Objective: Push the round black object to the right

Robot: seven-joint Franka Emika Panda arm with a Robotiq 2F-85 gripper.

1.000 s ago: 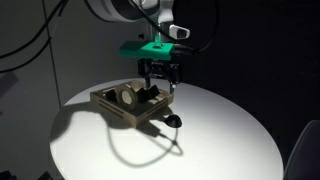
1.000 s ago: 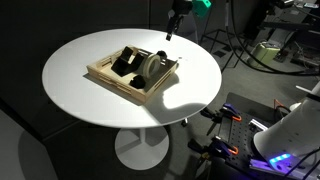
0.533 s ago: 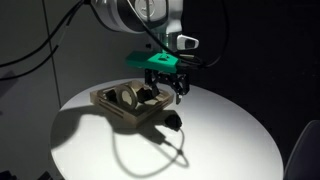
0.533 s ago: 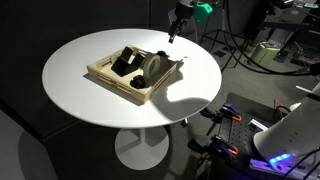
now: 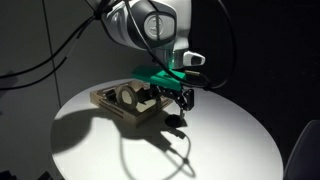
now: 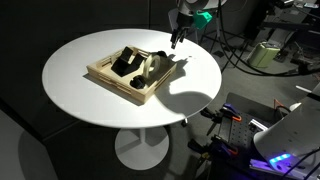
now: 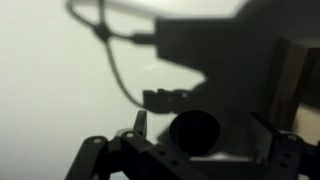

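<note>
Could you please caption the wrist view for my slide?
Open end effector framing the round black object on the white table, wooden tray at right.

Round white table (image 6: 95, 112), wooden tray (image 6: 110, 83) on it, round black object (image 5: 173, 120) just beside tray

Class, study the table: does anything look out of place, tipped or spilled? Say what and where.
One small thing: a round black lump lies loose on the white table, just outside the wooden tray that holds the other pieces, below the gripper. Nothing looks spilled or broken.
</note>
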